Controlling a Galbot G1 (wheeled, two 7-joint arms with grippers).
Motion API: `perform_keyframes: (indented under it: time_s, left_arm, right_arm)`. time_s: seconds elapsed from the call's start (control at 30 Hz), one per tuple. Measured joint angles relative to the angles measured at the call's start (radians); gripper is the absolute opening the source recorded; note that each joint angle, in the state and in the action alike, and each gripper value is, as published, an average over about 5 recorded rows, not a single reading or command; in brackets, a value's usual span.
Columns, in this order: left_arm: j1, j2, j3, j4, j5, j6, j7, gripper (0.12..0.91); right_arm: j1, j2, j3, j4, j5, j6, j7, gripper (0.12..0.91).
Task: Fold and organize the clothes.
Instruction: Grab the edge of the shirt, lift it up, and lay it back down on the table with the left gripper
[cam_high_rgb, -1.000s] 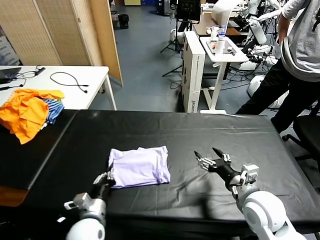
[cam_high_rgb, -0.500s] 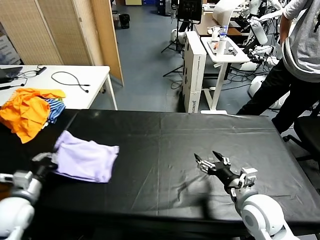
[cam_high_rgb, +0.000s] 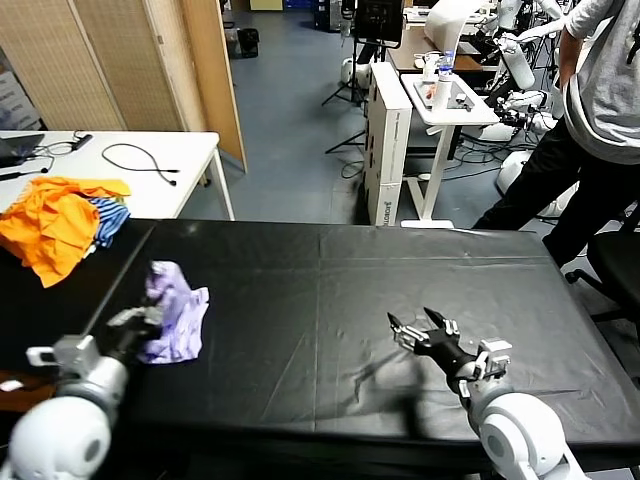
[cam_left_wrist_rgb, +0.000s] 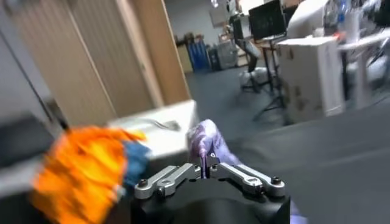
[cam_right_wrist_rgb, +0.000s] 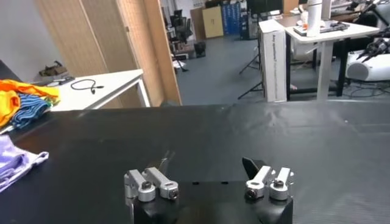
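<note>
The pale lavender t-shirt (cam_high_rgb: 173, 310) hangs bunched and crumpled near the left end of the black table (cam_high_rgb: 350, 290), pinched by my left gripper (cam_high_rgb: 140, 322), which is shut on its edge. In the left wrist view the lavender cloth (cam_left_wrist_rgb: 207, 141) rises from between the closed fingertips of that gripper (cam_left_wrist_rgb: 206, 173). My right gripper (cam_high_rgb: 418, 328) hovers low over the table's right half, open and holding nothing; its own view shows the gripper (cam_right_wrist_rgb: 208, 165) with spread fingers and the shirt (cam_right_wrist_rgb: 17, 163) far off at the table's end.
A heap of orange and blue-striped garments (cam_high_rgb: 60, 225) lies on the white side table (cam_high_rgb: 150, 190) beyond the black table's left end. A person (cam_high_rgb: 600, 110) stands at the back right beside white equipment stands (cam_high_rgb: 440, 110).
My left gripper has dragged the shirt from the table's middle front to its left end, and the flat folded cloth has bunched up and lifted. The right arm has hardly moved.
</note>
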Motion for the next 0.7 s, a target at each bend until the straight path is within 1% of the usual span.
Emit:
perform_keyframes:
  time_s: [0.1,0.23,0.33,0.43,0.53,0.7]
  left_arm:
    - [-0.021,-0.105,0.092,0.006,0.003,-0.007,-0.007,0.175]
    - [-0.056,-0.234,0.211,0.036,0.038,-0.020,0.004,0.175]
    - [-0.089,-0.306,0.289,0.071,0.054,-0.031,0.014,0.175]
    - [-0.127,-0.349,0.364,0.118,0.045,-0.040,0.017,0.175]
    - [-0.168,-0.368,0.441,0.178,0.031,-0.049,0.024,0.175]
    - [-0.255,-0.389,0.579,0.310,0.062,-0.071,0.051,0.175]
  right_arm:
    - [-0.006,0.002,0.000,0.000,-0.004,0.000,-0.001,0.907]
    - [-0.011,0.012,0.001,0.004,-0.008,-0.001,-0.002,0.907]
    - [-0.014,0.021,0.001,0.010,-0.011,-0.004,-0.003,0.907]
    - [-0.023,0.029,0.002,0.018,-0.015,-0.007,-0.008,0.907]
    - [-0.038,0.033,0.003,0.029,-0.025,-0.007,-0.022,0.907]
    - [-0.079,0.024,0.017,0.058,-0.035,-0.010,-0.048,0.907]
